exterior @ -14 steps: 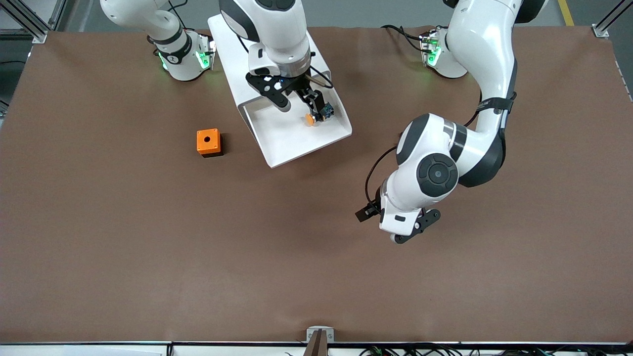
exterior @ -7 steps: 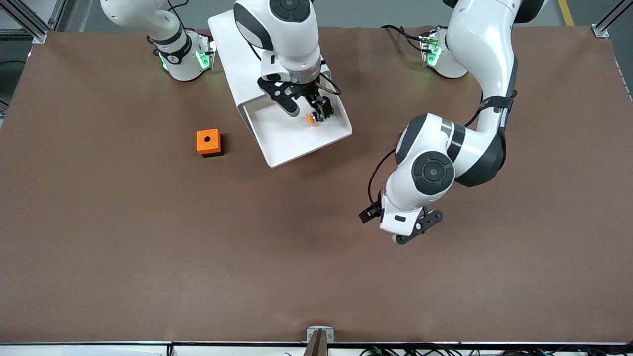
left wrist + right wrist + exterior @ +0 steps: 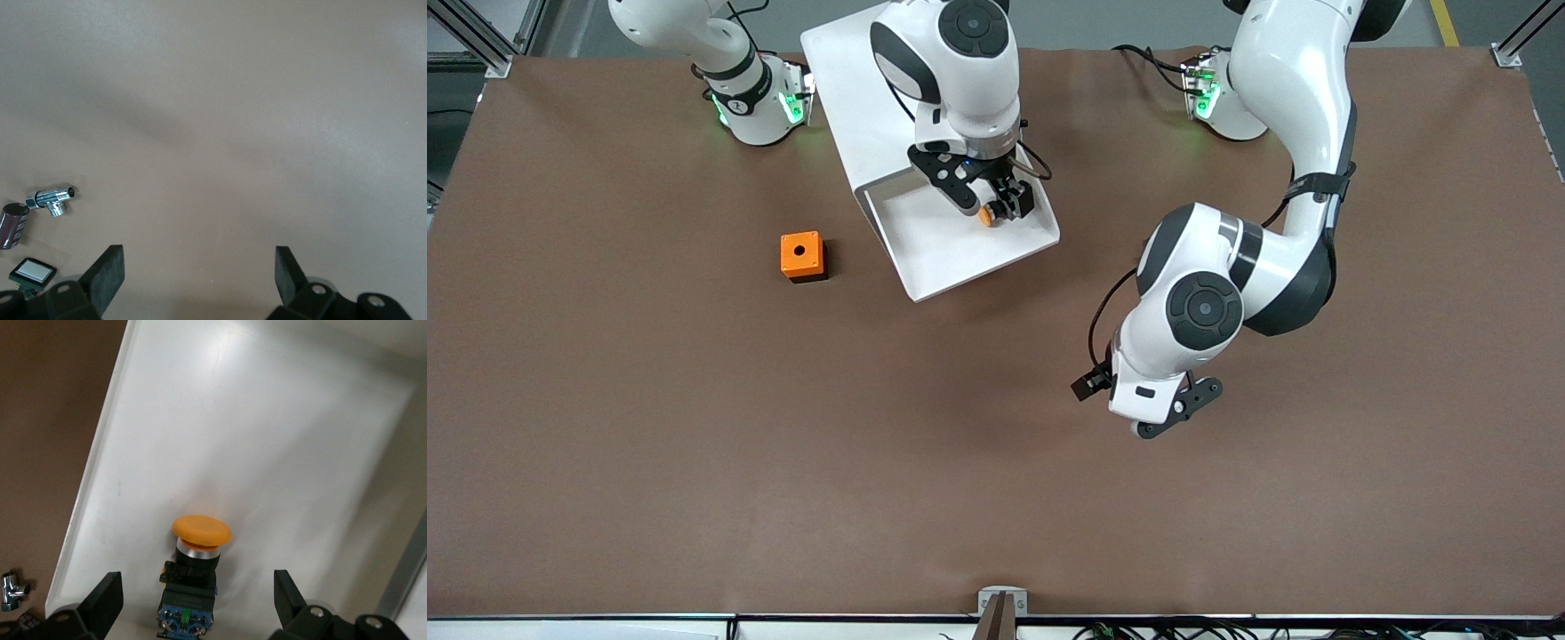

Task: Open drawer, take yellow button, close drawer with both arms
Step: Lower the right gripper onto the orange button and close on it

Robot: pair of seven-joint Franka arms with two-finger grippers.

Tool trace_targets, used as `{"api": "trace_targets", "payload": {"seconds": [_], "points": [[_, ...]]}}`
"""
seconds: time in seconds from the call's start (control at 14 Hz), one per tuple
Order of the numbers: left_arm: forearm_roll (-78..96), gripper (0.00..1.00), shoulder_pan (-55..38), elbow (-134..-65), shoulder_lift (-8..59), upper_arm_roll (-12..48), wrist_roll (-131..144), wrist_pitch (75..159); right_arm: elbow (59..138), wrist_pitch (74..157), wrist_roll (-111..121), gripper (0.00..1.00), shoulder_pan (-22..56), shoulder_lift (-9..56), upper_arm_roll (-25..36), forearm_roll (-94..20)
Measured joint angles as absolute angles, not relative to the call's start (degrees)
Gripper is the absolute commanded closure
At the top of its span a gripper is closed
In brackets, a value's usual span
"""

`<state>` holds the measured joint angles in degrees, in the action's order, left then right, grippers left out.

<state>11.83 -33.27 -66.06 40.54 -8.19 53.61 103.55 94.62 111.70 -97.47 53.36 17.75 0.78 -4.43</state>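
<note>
The drawer (image 3: 947,258) stands pulled out of the white cabinet (image 3: 854,98), its flat white tray (image 3: 267,440) open to view. The button (image 3: 985,216) lies on its side in the tray, near the wall toward the left arm's end. Its orange cap (image 3: 201,531), black body and blue rear block show plainly. My right gripper (image 3: 992,206) hangs open low over it, with one finger (image 3: 107,593) on each side of the button's body and apart from it. My left gripper (image 3: 1169,416) waits open over bare brown table, with nothing between its fingers (image 3: 285,267).
An orange cube with a hole (image 3: 801,255) sits on the table beside the drawer, toward the right arm's end. The two arm bases (image 3: 760,107) (image 3: 1214,98) stand at the table's back edge. The left arm's elbow (image 3: 1205,307) hangs over the table well away from the drawer.
The right gripper has shifted over the tray toward the left arm's end and now straddles the button. The left arm has barely moved.
</note>
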Motion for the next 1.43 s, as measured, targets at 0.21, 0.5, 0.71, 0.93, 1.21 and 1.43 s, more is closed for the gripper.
{"api": "trace_targets", "payload": {"seconds": [0.21,0.5,0.71,0.93,1.21,1.43], "points": [[11.83,0.01,-33.28,-66.06,40.54,-8.19,53.61,103.55,94.09,111.7,-97.73,0.0,53.75,19.06,0.79,-4.43],[11.83,0.01,-33.28,-66.06,40.54,-8.19,53.61,103.55,93.88,111.71,-97.79,0.01,53.8,19.92,0.83,-4.41],[11.83,0.01,-33.28,-66.06,40.54,-8.19,53.61,103.55,93.76,111.71,-97.8,0.01,53.8,20.26,0.87,-3.88],[11.83,0.01,-33.27,-66.06,40.54,-8.19,53.61,103.55,93.66,111.71,-97.89,0.01,53.8,20.27,0.97,-3.28],[11.83,0.01,-33.27,-66.07,40.54,-8.19,53.61,103.55,93.65,111.71,-97.91,0.03,53.8,20.31,1.08,-2.91],[11.83,0.01,-33.27,-66.07,40.54,-8.19,53.61,103.55,93.65,111.7,-97.92,0.04,53.82,20.52,1.09,-2.73]]}}
